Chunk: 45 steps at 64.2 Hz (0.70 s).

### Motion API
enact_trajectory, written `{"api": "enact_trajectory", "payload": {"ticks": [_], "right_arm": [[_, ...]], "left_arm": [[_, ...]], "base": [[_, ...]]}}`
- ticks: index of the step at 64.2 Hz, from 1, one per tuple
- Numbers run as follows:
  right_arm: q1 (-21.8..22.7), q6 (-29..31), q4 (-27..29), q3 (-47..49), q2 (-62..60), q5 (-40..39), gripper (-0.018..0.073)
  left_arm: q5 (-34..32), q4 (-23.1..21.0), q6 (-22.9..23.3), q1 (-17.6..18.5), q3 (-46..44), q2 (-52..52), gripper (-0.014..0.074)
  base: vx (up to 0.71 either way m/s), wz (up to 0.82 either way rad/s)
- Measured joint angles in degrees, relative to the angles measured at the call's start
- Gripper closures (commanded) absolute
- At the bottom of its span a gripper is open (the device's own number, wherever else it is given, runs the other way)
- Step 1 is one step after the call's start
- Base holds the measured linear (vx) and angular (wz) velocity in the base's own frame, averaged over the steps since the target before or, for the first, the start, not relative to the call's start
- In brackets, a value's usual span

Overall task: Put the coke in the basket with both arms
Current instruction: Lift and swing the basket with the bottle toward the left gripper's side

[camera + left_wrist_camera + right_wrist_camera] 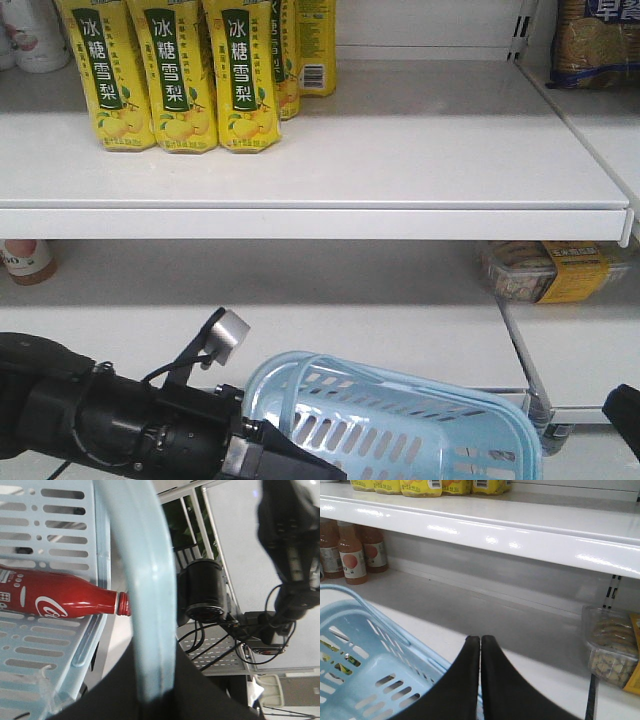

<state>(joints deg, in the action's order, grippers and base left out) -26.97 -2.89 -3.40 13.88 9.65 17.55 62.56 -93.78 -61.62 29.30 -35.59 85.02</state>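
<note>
Red coke is seen lying on its side inside the basket; basket handle is clamped by the left gripper; right gripper is held just beside the basket, jaws together, gripping nothing.

Light blue slotted basket; inside it, red coke with white script. On the shelf above the basket, yellow cartons with dark green labels.

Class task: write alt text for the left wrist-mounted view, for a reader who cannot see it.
A red aluminium Coca-Cola bottle lies on its side inside a light blue slotted plastic basket, neck pointing right. The basket's pale blue loop handle arcs across the middle, with a black robot arm behind.
</note>
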Motion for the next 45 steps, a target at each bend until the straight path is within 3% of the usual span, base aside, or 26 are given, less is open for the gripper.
{"api": "enact_trajectory", "payload": {"ticks": [22,45], "right_arm": [[0.0,0.0,0.0,0.0,0.0,0.0,0.0568],[0.0,-0.05,0.0,0.0,0.0,0.0,0.0568]], "left_arm": [[-12.85,0.21,0.0,0.0,0.3,-12.82,0.0603],[-25.74,-0.31,-0.17,0.0,8.83,-24.65,0.0603]], "base": [[0.0,0.0],[0.0,0.0]]}}
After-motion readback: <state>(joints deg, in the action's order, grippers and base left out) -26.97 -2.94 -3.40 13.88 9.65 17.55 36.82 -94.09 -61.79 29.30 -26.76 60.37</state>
